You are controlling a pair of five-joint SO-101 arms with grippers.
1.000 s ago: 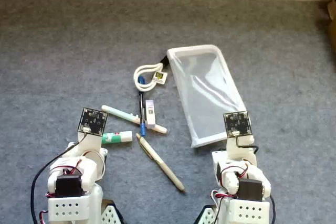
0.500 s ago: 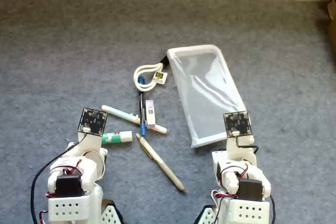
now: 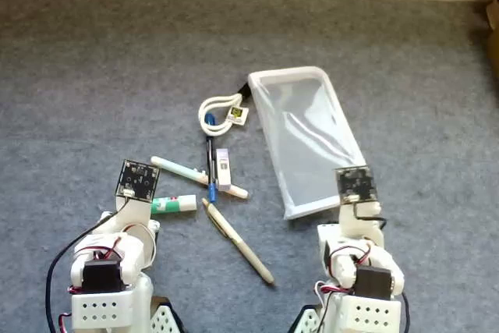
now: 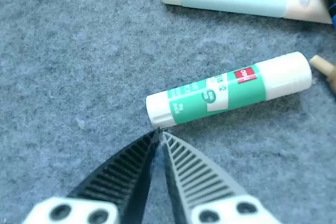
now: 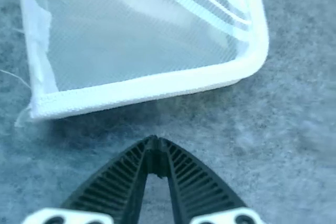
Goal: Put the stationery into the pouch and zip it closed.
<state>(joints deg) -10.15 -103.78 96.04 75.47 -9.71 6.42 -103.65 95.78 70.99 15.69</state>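
A white mesh pouch [image 3: 308,138] lies flat on the grey carpet, with a white strap loop [image 3: 221,107] at its far left corner. Left of it lie a green-and-white glue stick [image 3: 173,205], a pale green pen [image 3: 195,175], a blue pen [image 3: 210,157], a small white eraser [image 3: 224,169] and a beige pen [image 3: 238,242]. My left gripper [image 4: 159,136] is shut and empty, its tips just short of the glue stick [image 4: 228,88]. The right gripper [image 5: 153,153] is shut and empty, a little before the pouch's near edge [image 5: 147,85].
Grey carpet [image 3: 101,76] covers the whole table. The left arm [image 3: 137,180] stands at the front left and the right arm [image 3: 355,185] at the front right, over the pouch's near corner. A brown object [image 3: 493,21] sits at the far right edge.
The right arm's wrist has shifted very slightly to the right. The stationery, the pouch and the left arm have not moved.
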